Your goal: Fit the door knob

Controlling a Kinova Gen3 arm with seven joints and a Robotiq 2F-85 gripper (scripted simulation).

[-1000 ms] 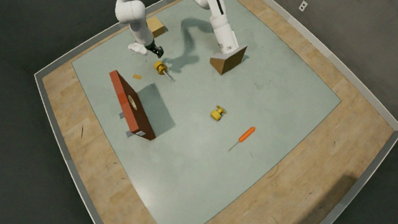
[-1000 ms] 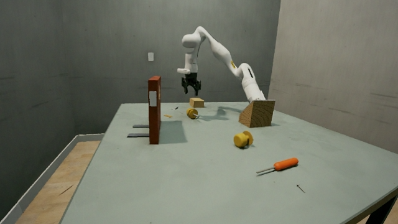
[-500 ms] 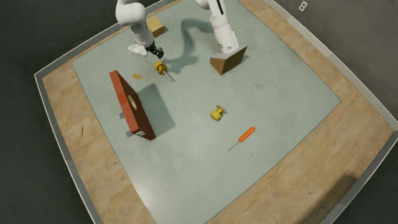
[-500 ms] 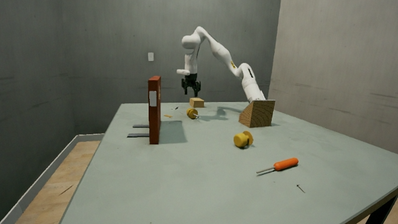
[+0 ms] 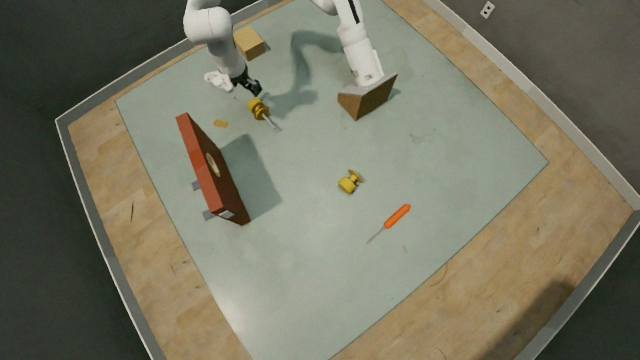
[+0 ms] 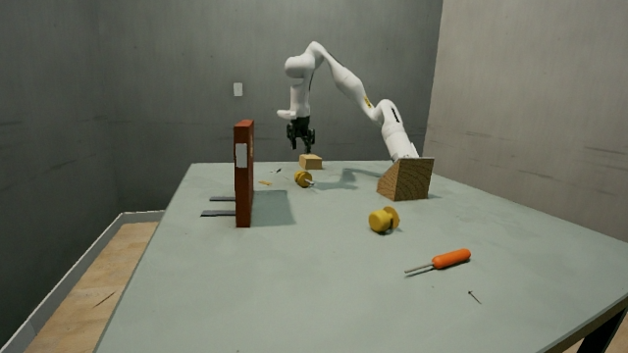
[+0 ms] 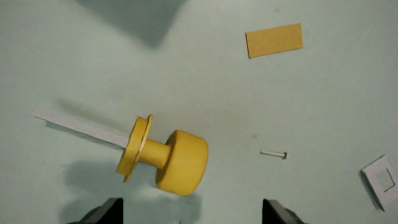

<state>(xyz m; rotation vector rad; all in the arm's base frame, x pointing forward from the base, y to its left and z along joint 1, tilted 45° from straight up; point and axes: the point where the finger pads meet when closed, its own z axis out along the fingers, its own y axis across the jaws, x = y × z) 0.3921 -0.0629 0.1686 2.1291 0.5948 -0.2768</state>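
Jaws spread wide and holding nothing, the black gripper (image 5: 254, 89) (image 6: 300, 147) (image 7: 192, 212) of a white robot arm (image 5: 210, 25) (image 6: 348, 82) hangs above the far part of a pale green tabletop (image 5: 320, 270) (image 6: 275, 275) (image 7: 225, 90). Raised to a high bend at the elbow, the arm climbs from a wooden wedge (image 5: 372, 101) (image 6: 409, 181), reaches across to the left in the exterior view, and drops almost straight down at the wrist, its fingers pointing toward the table.

Just beside the gripper in the top view, a yellow door knob (image 5: 258, 108) (image 6: 303, 178) (image 7: 182, 162) lies on its side on the table, its pale square spindle (image 5: 271, 122) (image 6: 310, 182) (image 7: 82, 130) out of the door piece. The red-brown door piece (image 5: 207, 170) (image 6: 243, 174) stands upright at left, casting a shadow to its right. A second yellow knob (image 5: 348, 183) (image 6: 383, 221) rests nearer, with an orange-handled screwdriver (image 5: 397, 216) (image 6: 451, 258) nearer still. A tan block (image 5: 249, 44) (image 6: 310, 162) sits at the far edge.

Dark gray walls (image 5: 560, 60) (image 6: 172, 74) enclose the room, and pale wooden flooring (image 5: 515, 220) (image 6: 88, 279) borders the table in the top view.
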